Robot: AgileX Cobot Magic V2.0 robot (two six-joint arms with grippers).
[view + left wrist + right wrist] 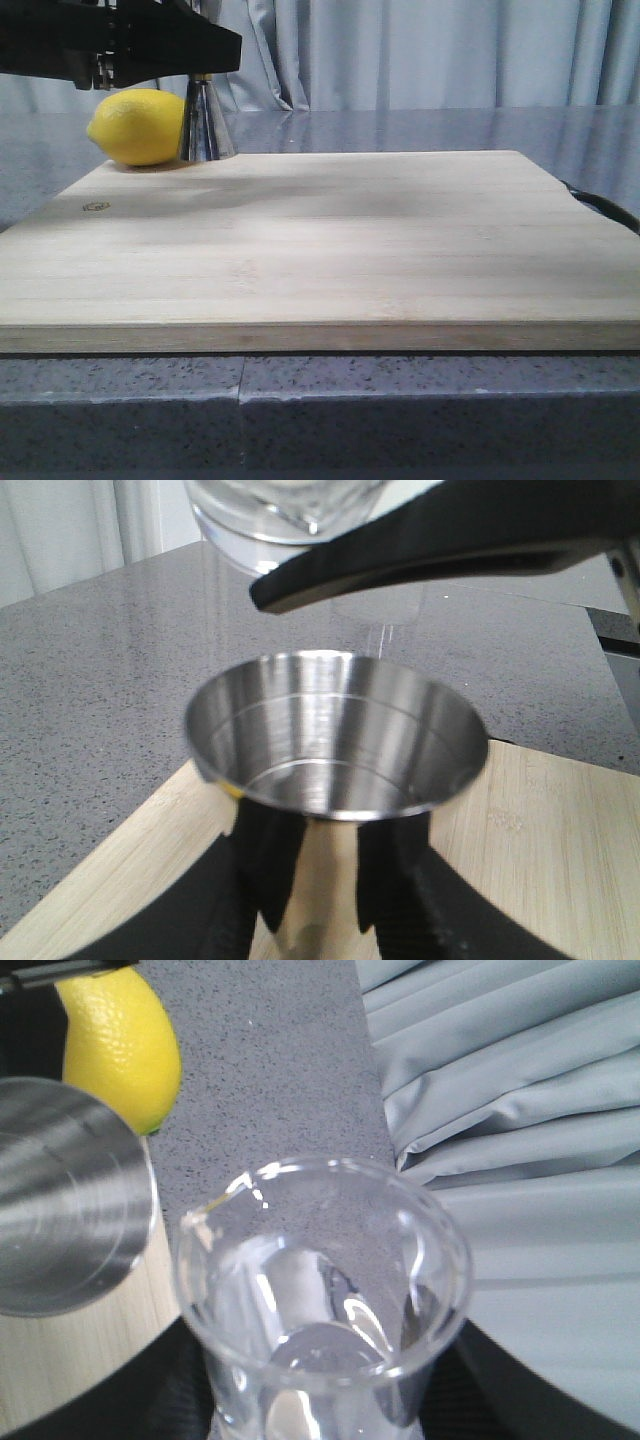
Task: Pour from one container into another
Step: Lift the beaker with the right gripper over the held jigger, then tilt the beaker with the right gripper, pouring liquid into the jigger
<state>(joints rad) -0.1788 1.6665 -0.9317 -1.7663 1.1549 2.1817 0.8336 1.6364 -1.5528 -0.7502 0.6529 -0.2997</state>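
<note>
Front view: board, lemon, jigger base, dark arm overhead.

Pale wooden cutting board (300, 250) fills most of the frame, lying flat on a grey speckled worktop (300, 410); small round mark near its left edge. At the far left corner, a yellow lemon (135, 126) sits just beside the flared lower cone of the steel jigger (206, 125), seemingly touching it. Jigger's upper part hidden behind a black arm (120, 42) crossing the top left. Tool fingers not discernible. Dark cable (605, 208) at board's right edge. Grey curtain (430, 50) behind.
</note>
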